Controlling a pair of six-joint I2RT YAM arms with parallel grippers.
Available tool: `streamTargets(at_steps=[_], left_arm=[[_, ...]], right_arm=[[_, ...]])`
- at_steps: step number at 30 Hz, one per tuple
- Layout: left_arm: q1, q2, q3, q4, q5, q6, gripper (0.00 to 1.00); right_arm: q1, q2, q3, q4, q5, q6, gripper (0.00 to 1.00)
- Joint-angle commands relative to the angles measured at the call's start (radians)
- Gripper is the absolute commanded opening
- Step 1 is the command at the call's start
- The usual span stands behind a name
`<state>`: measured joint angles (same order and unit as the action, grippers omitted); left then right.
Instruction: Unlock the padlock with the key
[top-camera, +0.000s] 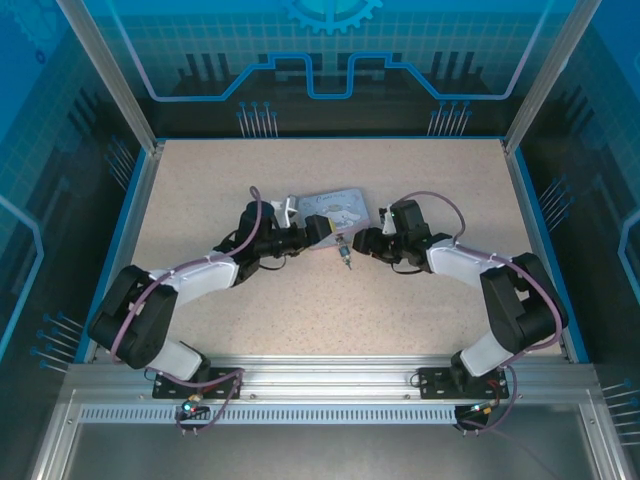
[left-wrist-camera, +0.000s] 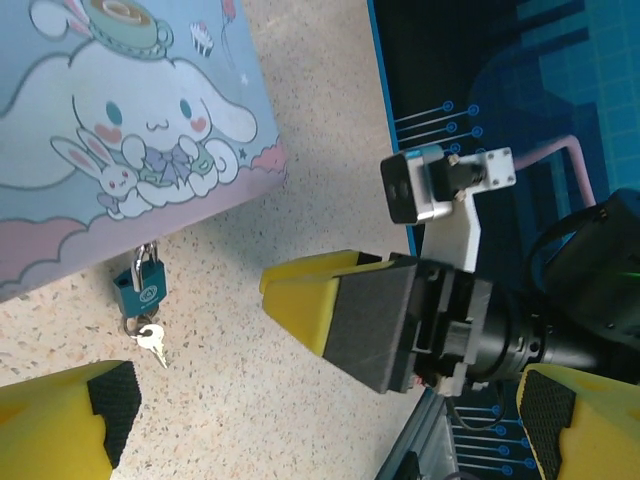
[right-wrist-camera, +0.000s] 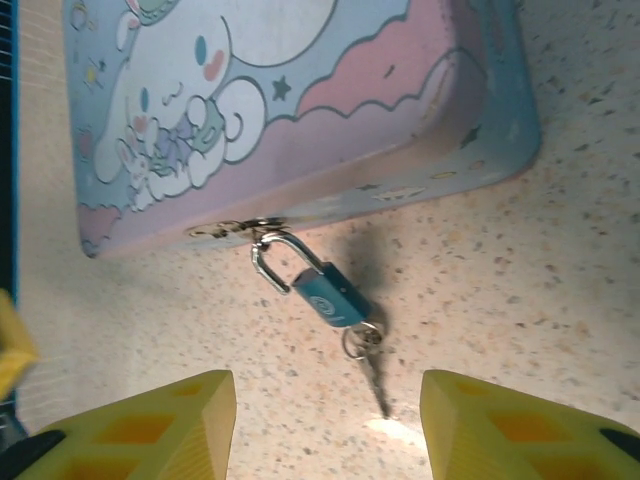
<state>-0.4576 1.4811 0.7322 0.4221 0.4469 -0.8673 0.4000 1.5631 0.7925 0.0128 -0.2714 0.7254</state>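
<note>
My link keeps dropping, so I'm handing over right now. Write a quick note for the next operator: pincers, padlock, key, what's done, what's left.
Left pincer: open, empty, near the tin.
Right pincer: open, empty, hovering just short of the key.
Padlock: on the table, shackle hooked through the tin's latch.
Key: on a ring at the padlock's bottom end.
Done: both pincers positioned by the padlock.
Left: grasp the key, unlock.

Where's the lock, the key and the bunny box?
padlock (right-wrist-camera: 330, 296), right wrist view, on its blue body.
key (right-wrist-camera: 374, 384), right wrist view, on its thin blade.
tin box (right-wrist-camera: 300, 100), right wrist view, on the printed lid.
</note>
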Motion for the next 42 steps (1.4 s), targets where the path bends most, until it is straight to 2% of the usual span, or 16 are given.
streamTargets(at_steps=[1,10,20,33,42], left_arm=[[0.014,-0.05,0.046,-0.111,-0.032,0.05,0.99],[0.02,-0.058,0.064,-0.173,-0.043,0.051,0.99],[0.03,-0.059,0.07,-0.204,-0.043,0.062,0.99],[0.037,-0.017,0.073,-0.166,-0.013,0.035,0.99],[0.04,0.006,0.079,-0.149,-0.001,0.018,0.99]], right_arm=[[0.016,-0.032,-0.005,-0.063,0.086,-0.142,0.53],[0.042,0.049,0.017,-0.036,0.138,-0.185,0.45],[0.104,0.164,0.058,0.003,0.15,-0.208,0.45],[0.112,0.256,0.108,0.042,0.143,-0.272,0.45],[0.112,0.289,0.114,0.095,0.117,-0.259,0.44]])
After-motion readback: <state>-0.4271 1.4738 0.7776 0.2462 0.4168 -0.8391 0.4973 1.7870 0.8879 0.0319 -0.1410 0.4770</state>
